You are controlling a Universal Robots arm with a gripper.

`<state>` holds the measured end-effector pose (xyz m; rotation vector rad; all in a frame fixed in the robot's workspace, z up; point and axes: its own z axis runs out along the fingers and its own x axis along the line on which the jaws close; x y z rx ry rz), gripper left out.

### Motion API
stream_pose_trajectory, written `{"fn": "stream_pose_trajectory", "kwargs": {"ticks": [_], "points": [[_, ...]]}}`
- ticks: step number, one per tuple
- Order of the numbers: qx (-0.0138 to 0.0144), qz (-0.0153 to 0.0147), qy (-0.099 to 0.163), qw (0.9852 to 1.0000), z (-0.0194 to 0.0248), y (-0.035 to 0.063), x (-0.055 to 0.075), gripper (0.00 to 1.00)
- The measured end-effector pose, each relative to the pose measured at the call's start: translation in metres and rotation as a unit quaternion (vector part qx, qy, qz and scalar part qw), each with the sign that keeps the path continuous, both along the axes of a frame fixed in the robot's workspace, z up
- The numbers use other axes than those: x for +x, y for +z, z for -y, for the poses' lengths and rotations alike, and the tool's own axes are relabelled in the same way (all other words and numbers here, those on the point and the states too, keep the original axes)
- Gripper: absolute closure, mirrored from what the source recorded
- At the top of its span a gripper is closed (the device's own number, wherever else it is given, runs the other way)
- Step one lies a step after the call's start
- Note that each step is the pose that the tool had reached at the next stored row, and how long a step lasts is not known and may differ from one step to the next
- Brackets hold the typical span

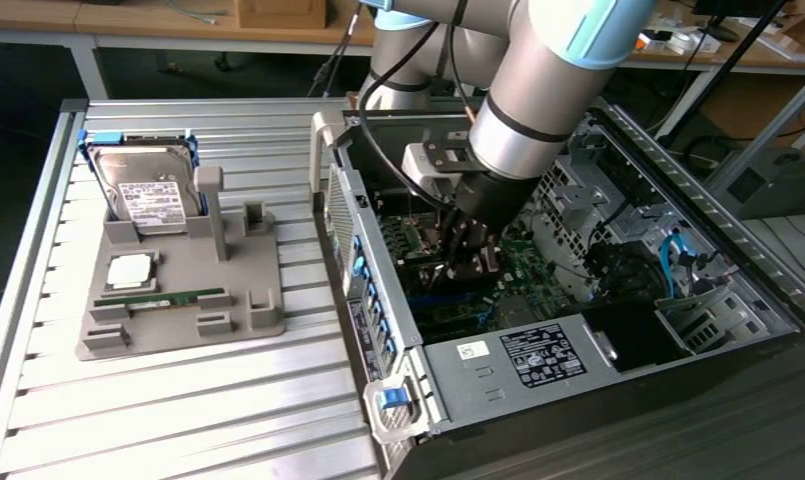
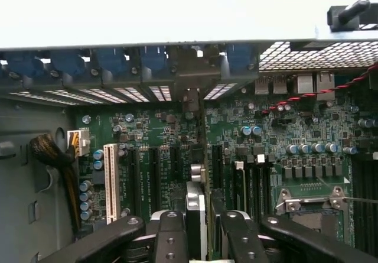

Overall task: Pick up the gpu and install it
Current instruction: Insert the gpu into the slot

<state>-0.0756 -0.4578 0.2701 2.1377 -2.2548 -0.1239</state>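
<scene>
gpu [image 2: 197,216] | standing on edge inside the open PC case [image 1: 375,300], hanging over the motherboard [image 2: 147,133] expansion slots | gripper [image 2: 198,230] clamping its upper edge | judging: light, stiff, fragile card; gripping board edges, avoiding fan | hard drive [image 1: 155,195] sitting on bench fixture [image 1: 175,320].

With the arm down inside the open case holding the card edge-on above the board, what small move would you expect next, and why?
Probably a short, straight push down. The gripper is shut on the gpu, which stands edge-on over the motherboard among the expansion slots, its end toward the rear slot openings. Whether it is already seated cannot be told.
</scene>
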Motion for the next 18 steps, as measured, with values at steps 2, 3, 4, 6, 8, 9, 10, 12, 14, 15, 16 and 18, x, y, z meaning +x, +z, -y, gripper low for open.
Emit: {"fn": "stream_pose_trajectory", "kwargs": {"ticks": [2, 3, 4, 6, 8, 9, 10, 12, 14, 15, 16, 18], "points": [[0.0, -0.0002, -0.005, 1.0, 0.0001, 0.0, 0.0008, 0.73], [0.0003, -0.0004, -0.006, 1.0, 0.0001, -0.0001, 0.0014, 0.73], [0.0002, -0.0006, -0.008, 1.0, 0.0002, -0.0001, 0.0021, 0.73], [0.0, -0.0009, -0.01, 0.9999, 0.0004, 0.0, 0.0034, 0.73], [-0.0001, -0.001, -0.015, 0.9999, 0.0004, 0.0001, 0.0034, 0.73], [-0.0001, -0.001, -0.017, 0.9999, 0.0004, 0.0001, 0.0034, 0.73], [-0.0002, -0.001, -0.018, 0.9998, 0.0005, 0.0001, 0.0034, 0.73], [-0.0001, -0.0009, -0.02, 0.9998, 0.0008, 0.0, 0.0028, 0.73], [0.0, -0.0009, -0.02, 0.9998, 0.0013, -0.0001, 0.0006, 0.73], [0.0, -0.0009, -0.02, 0.9998, 0.0016, -0.0001, -0.0003, 0.73], [-0.0001, -0.001, -0.02, 0.9998, 0.0017, -0.0001, -0.0004, 0.73], [-0.0001, -0.001, -0.02, 0.9998, 0.0017, -0.0001, -0.0004, 0.73]]}}
